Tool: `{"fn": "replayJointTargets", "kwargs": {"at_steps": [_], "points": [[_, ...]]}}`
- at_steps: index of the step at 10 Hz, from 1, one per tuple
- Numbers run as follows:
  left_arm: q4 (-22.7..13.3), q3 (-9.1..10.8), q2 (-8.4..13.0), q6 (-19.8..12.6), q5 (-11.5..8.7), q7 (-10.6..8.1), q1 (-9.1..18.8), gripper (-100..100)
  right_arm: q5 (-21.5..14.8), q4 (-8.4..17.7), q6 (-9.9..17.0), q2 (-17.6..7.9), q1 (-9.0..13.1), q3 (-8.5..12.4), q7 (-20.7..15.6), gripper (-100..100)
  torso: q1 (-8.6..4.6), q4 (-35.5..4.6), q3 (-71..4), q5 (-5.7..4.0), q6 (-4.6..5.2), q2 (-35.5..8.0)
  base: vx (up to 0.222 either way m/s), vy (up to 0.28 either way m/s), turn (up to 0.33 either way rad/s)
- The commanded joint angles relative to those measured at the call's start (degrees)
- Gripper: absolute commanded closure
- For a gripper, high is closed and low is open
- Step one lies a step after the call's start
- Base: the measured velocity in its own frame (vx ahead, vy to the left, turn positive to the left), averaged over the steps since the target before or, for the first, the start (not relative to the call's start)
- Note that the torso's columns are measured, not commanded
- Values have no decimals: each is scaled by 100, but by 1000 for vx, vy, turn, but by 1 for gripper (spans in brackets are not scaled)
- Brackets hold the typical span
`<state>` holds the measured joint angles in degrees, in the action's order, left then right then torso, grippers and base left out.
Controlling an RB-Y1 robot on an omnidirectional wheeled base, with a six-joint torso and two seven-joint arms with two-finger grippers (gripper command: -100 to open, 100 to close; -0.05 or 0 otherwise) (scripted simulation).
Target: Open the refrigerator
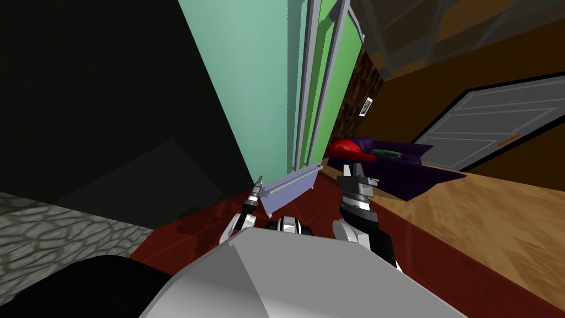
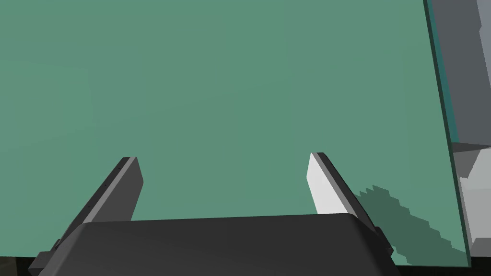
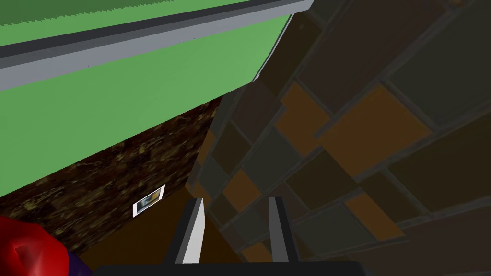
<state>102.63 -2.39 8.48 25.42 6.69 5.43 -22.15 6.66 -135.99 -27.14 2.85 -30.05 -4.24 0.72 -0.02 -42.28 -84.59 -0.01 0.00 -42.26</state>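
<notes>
The refrigerator (image 1: 248,83) is a tall green box right in front of me. Long grey handles (image 1: 309,83) run up its doors. A pale lilac panel (image 1: 289,187) with a bar handle lies at its foot. My left gripper (image 1: 257,185) is by the panel's left end, at the refrigerator's side. In the left wrist view the left gripper (image 2: 223,160) stands open, close to the flat green side (image 2: 239,86). My right gripper (image 1: 353,170) is right of the panel. Its wrist view shows the right gripper (image 3: 236,201) open, holding nothing, with the green door (image 3: 96,96) and a grey handle (image 3: 144,43) beside it.
A purple sofa (image 1: 408,165) with a red cushion (image 1: 345,148) stands right of the refrigerator. A grey door (image 1: 485,127) is in the far right wall. The floor is dark red (image 1: 441,265) by me and wood (image 1: 496,210) further right. A black area (image 1: 83,83) lies left.
</notes>
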Motion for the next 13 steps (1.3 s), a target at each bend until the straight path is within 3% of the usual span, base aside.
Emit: {"fn": "replayJointTargets", "kwargs": {"at_steps": [1, 10, 13], "points": [[-439, -52, -12, 85, 6, 10, 55, -100, 0, 0, 0, 0, 0, 0, 0, 0, 3, 0, 1, 1, 0, -2, -9, 30, -27], [-1710, -178, -55, 240, 7, 16, 238, -100, 0, 0, 0, 0, 0, 0, 0, 0, 2, -1, 2, 1, 1, -3, -6, 25, -21], [-2285, -236, -121, 309, 8, 19, 323, -100, 0, 0, 0, 0, 0, 0, 0, 0, 4, -1, 1, 1, 1, -2, -7, 24, -23]]}}
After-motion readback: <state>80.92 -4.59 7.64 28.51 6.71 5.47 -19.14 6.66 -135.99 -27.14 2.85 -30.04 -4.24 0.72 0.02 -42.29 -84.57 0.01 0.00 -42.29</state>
